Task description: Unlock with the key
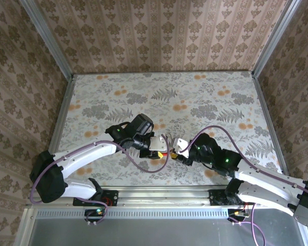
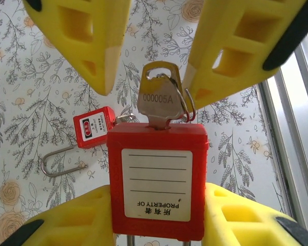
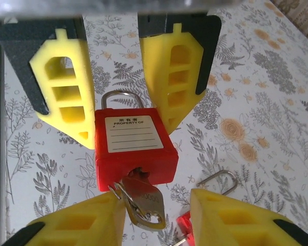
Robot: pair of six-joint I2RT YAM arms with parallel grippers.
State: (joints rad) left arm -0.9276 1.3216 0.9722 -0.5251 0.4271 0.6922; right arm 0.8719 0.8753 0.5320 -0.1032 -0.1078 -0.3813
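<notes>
A red padlock point(image 2: 156, 179) with a white label is held off the table, and my left gripper point(image 2: 156, 199) is shut on its body. In the right wrist view the same padlock point(image 3: 133, 148) sits between the left gripper's yellow fingers point(image 3: 66, 92). A silver key point(image 2: 159, 97) stamped 000005A sticks in its keyhole, with a ring on it. My right gripper point(image 3: 156, 205) stands open around the key point(image 3: 143, 202), whose ring rests against one finger point(image 3: 82, 225). From above, the two grippers point(image 1: 156, 145) point(image 1: 178, 147) meet at the padlock point(image 1: 164, 152).
A second red padlock point(image 2: 94, 126) lies on the floral table point(image 1: 164, 97), shackle point(image 2: 56, 161) open towards the left. Its shackle point(image 3: 218, 179) also shows beyond my right fingers. A metal rail point(image 2: 292, 138) runs along the table's near edge.
</notes>
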